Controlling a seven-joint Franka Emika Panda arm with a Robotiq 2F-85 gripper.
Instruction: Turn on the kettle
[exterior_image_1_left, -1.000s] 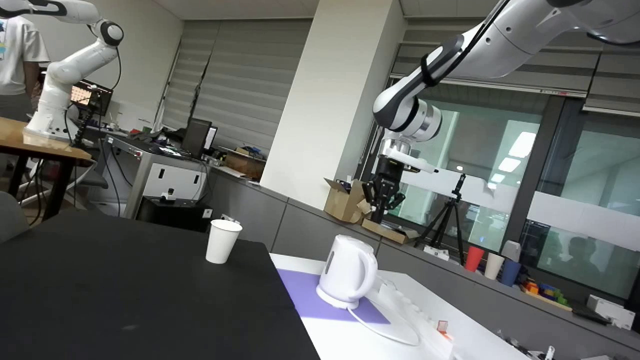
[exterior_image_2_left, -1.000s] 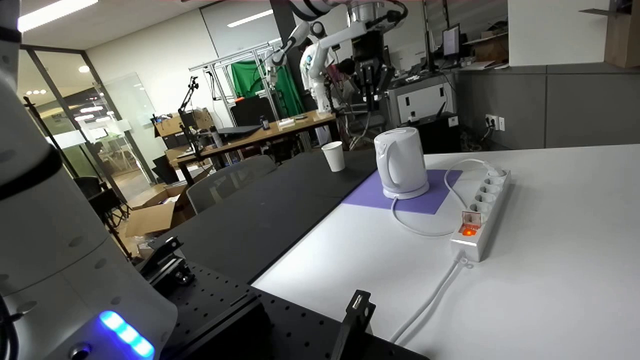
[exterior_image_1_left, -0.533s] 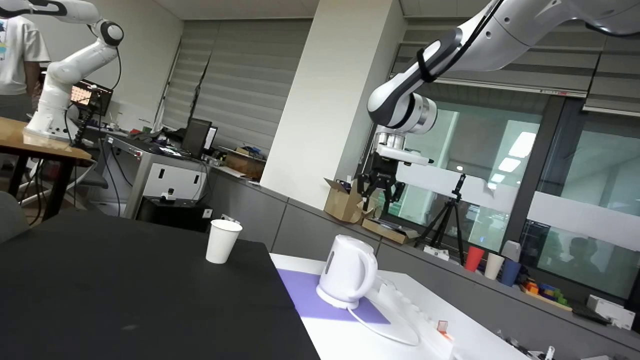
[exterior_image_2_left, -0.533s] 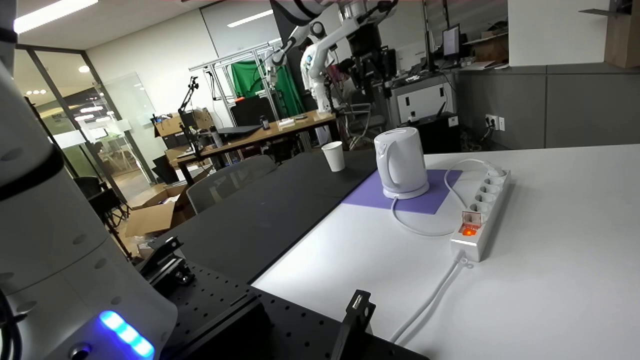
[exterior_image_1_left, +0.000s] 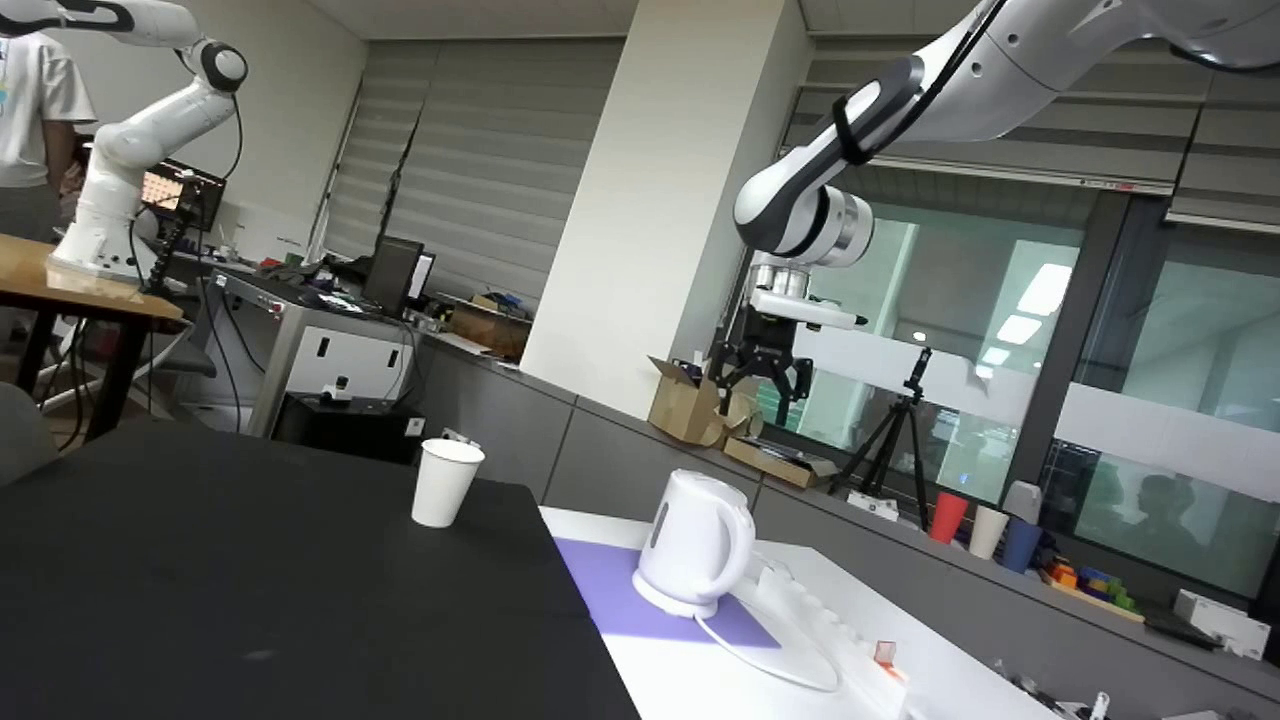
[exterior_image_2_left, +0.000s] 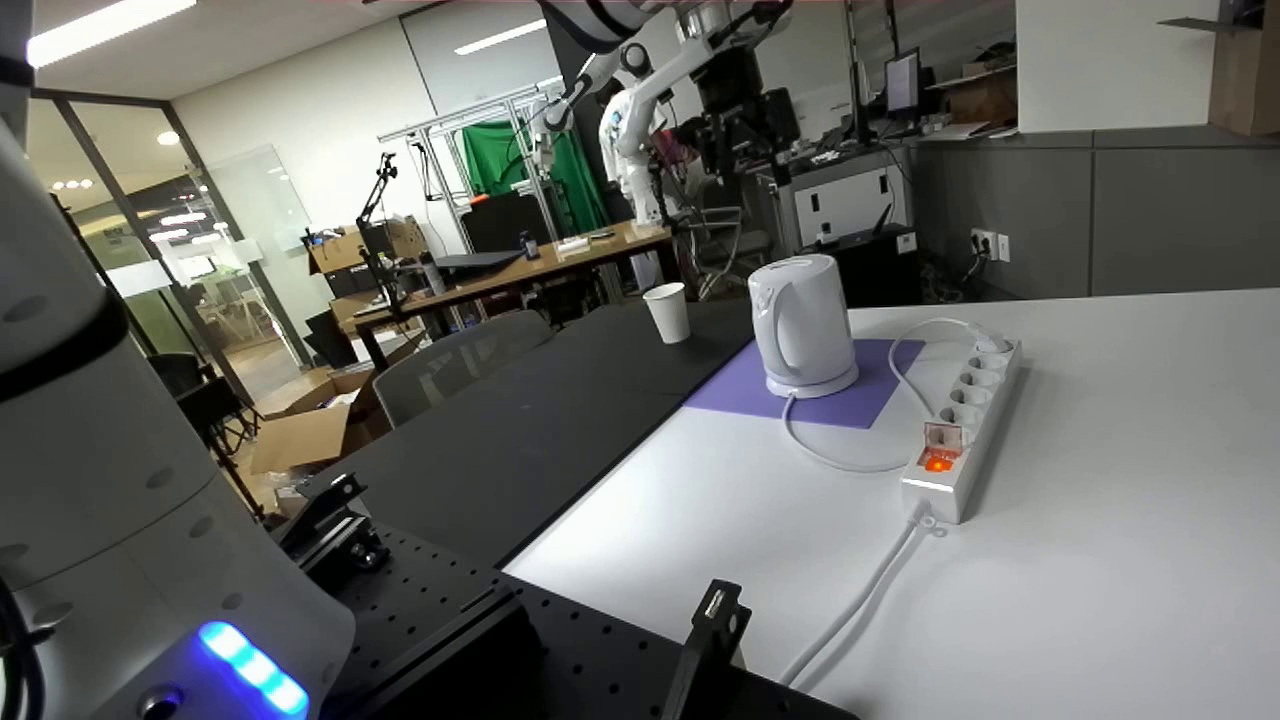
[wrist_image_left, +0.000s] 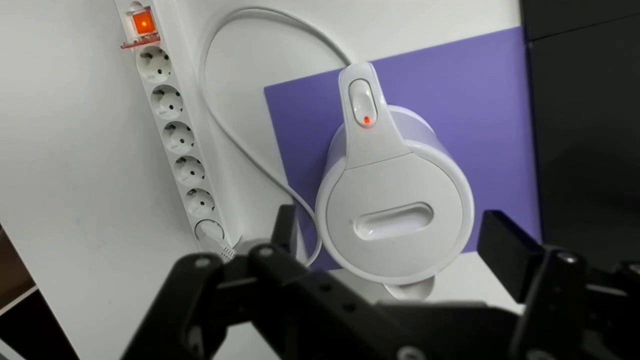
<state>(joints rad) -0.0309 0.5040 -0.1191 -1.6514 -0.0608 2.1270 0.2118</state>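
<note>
The white kettle (wrist_image_left: 395, 185) stands upright on a purple mat (wrist_image_left: 480, 100), seen from above in the wrist view. A rocker switch (wrist_image_left: 361, 97) on top of its handle bears a small red spot; whether that spot is lit I cannot tell. In both exterior views the kettle (exterior_image_1_left: 690, 540) (exterior_image_2_left: 800, 320) stands below my gripper (exterior_image_1_left: 753, 412). My gripper (wrist_image_left: 389, 220) is open, its fingers (wrist_image_left: 510, 255) wide apart with only air between them. They appear either side of the lid in the wrist view, clear of it and well above.
A white power strip (wrist_image_left: 177, 135) with a glowing orange switch (wrist_image_left: 144, 22) lies beside the kettle, whose cord (wrist_image_left: 235, 142) loops between them. A white paper cup (exterior_image_2_left: 668, 312) stands on the black table (exterior_image_2_left: 520, 420). A raised black bracket (exterior_image_2_left: 715, 620) sits near the arm's base.
My gripper has gone from nearly shut to wide open. The arm has risen a little and shifted slightly to the left in both exterior views. The kettle has stayed in place.
</note>
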